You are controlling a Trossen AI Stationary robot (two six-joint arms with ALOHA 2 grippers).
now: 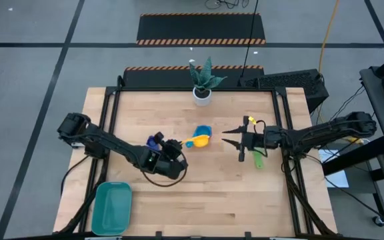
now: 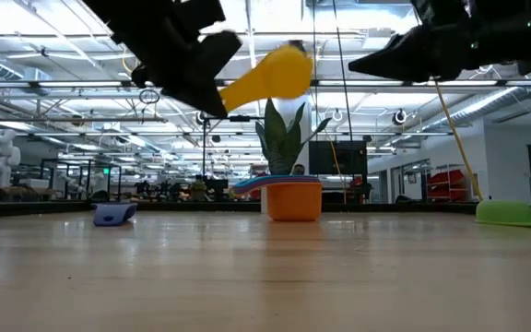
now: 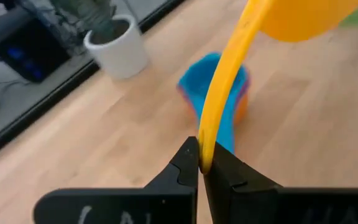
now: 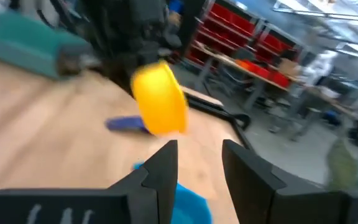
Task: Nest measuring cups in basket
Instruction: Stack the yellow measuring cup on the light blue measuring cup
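My left gripper [image 1: 181, 145] is shut on the yellow measuring cup [image 1: 197, 141] and holds it in the air beside a stack, a light blue cup [image 3: 219, 87] sitting in an orange cup [image 2: 293, 201]. The navy cup [image 1: 154, 140] lies on the table behind my left gripper. A green cup [image 1: 257, 160] lies under my right arm. My right gripper [image 1: 227, 137] hovers open to the right of the stack, touching nothing. The teal basket [image 1: 112, 207] rests at the table's near left corner, away from both grippers. My left gripper [image 3: 201, 163] pinches the yellow cup's flat handle at its free end [image 3: 206, 149] between the two fingertips, with the fingers in line with the handle. It comes from the table's left. The cup is lifted clear of the table, its bowl [image 2: 270, 76] jutting beyond the fingers toward the stack.
A white pot with a green plant [image 1: 202, 93] stands at the table's far edge behind the stack. Bare wood lies between the stack and the near edge. Black frame rails [image 1: 285, 133] run along the table's sides.
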